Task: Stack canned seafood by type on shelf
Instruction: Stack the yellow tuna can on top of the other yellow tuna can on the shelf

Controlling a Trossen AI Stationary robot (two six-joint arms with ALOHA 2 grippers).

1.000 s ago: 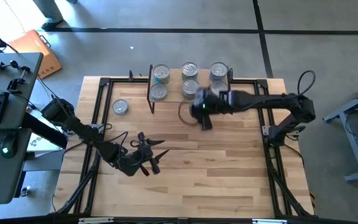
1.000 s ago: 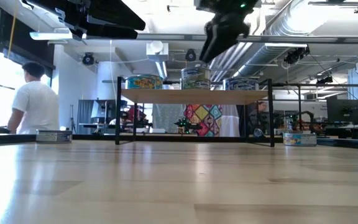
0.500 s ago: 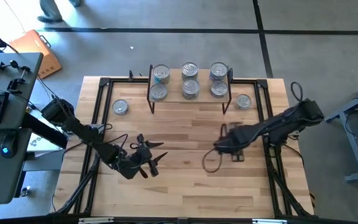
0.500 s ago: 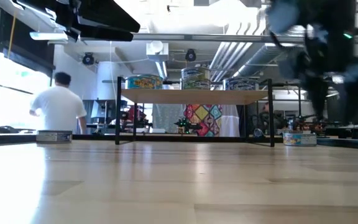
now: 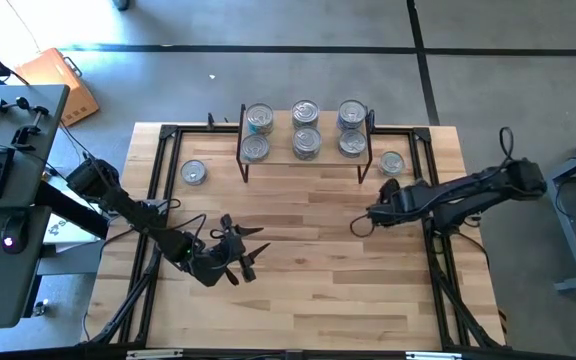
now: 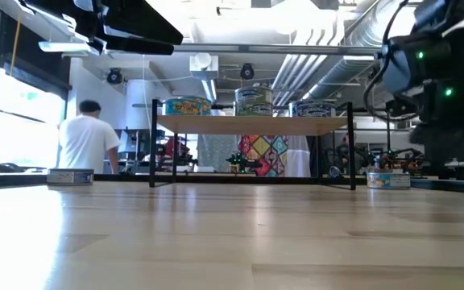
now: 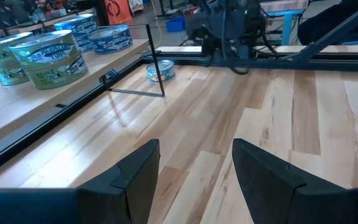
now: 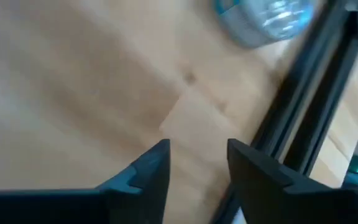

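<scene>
Loose tin, left (image 5: 193, 172): lies flat on the table (image 5: 298, 300) just outside the shelf's left legs; silver lid up, untouched.

Left claw (image 5: 243, 250): hangs well above the table's near-left part, well apart from every tin. Fingers (image 7: 135, 177) spread with bare wood between them; nothing held. Waiting.

Shelf (image 5: 306, 158): small wooden rack at the table's far edge. At least eight tins on top in three columns. Left column (image 5: 257, 133) shows blue-and-yellow labels in the low view; middle column (image 5: 306, 128) sits taller there, stacked two high; right column (image 5: 352, 128) is blue-labelled.

Loose tin, right (image 5: 392, 163): on the table just outside the shelf's right legs, lid up.

Right claw (image 5: 380, 213): over the table near the right rail, near that loose tin and short of it. Fingers (image 8: 143, 171) parted, empty; the tin shows beyond them in its wrist view.

Step in hand, by judgement: between placements, lining up on the right loose tin.

Next move calls for: centring the parted fingers over the tin, descending clear of the shelf leg and rail, then closing.
</scene>
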